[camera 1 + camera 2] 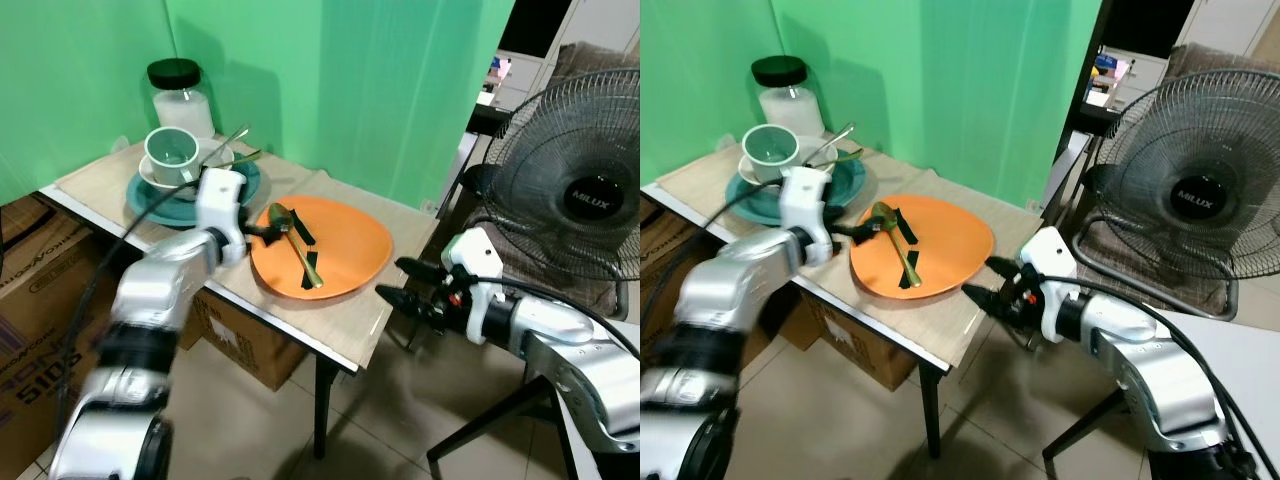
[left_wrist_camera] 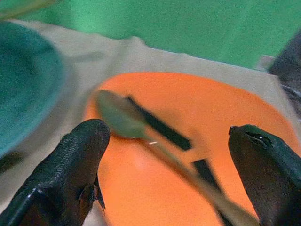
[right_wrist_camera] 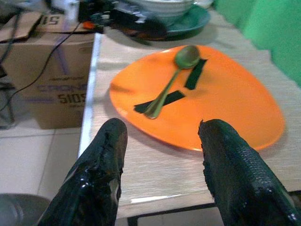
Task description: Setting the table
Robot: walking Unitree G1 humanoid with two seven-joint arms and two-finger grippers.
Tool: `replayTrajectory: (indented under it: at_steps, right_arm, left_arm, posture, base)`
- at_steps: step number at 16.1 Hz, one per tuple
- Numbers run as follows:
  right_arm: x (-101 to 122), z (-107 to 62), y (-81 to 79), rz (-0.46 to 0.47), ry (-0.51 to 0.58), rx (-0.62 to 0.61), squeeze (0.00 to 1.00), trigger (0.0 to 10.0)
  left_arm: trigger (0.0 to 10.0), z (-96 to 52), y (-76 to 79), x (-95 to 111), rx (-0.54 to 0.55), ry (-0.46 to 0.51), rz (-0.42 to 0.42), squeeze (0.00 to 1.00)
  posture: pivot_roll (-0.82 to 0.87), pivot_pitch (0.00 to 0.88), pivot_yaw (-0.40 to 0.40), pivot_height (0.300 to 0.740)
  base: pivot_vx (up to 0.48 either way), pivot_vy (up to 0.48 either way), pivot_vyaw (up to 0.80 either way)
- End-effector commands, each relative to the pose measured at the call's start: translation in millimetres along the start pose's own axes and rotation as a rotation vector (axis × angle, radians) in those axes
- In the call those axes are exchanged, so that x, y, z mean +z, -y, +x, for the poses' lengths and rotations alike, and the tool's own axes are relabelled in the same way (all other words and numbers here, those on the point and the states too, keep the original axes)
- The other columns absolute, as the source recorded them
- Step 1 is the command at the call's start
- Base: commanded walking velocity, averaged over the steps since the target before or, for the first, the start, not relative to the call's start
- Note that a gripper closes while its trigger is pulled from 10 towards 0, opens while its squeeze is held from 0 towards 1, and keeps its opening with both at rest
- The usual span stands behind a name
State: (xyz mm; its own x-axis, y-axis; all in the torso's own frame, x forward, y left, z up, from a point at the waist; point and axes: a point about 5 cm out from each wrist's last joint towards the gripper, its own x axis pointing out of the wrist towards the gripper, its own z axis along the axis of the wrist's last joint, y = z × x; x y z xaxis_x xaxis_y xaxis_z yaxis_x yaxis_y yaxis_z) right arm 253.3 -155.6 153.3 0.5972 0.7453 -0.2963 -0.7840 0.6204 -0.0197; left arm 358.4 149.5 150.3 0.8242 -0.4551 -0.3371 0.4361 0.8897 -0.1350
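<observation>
Spoon [image 1: 296,243]: flat on orange plate [image 1: 355,245], bowl toward plate's rim nearest teal dishes [image 1: 150,195], handle running diagonally toward plate's front edge.
Left pincer [image 1: 268,232]: fingers apart, at plate's rim by spoon bowl.
Right pincer [image 1: 398,283]: apart, off desk [image 1: 345,330] edge beside plate.
Risk: spoon sliding on slick plate if nudged sideways; plate shoved toward desk edge.

Two silver, glossy arms with rounded shells and dark bands at the joints. Each wrist carries a white block ahead of a black collar. The left end effector [image 1: 268,232] and the right end effector [image 1: 402,283] each have two long black fingers with a finely textured surface. A black cable [image 1: 150,204] loops along the left arm.
</observation>
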Motion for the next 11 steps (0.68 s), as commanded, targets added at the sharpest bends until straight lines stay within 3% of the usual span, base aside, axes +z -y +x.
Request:
replayTrajectory:
  at_steps: [1,6,11]
  right_arm:
    - [1.6,-1.3,-5.3,-0.003,-0.001,0.036,0.00,10.0]
    - [-1.4,-4.9,-8.3,0.024,0.009,0.014,0.00,10.0]
    - [-5.4,-12.1,-15.3,0.044,0.014,-0.021,0.00,10.0]
  left_arm:
    - [10.0,7.5,6.7,1.8,-0.050,-0.012,0.004,0.00]
    - [10.0,37.4,15.3,-7.3,-0.054,-0.120,0.116,0.00]
    - [10.0,47.8,22.3,-14.4,-0.045,-0.158,0.155,0.00]
  posture:
    - [-0.08,0.000,0.008,0.740]
    - [-0.12,0.000,0.053,0.740]
    - [-0.16,0.000,0.104,0.740]
  base:
    - [0.000,0.000,0.00]
    - [0.000,0.000,0.00]
    - [0.000,0.000,0.00]
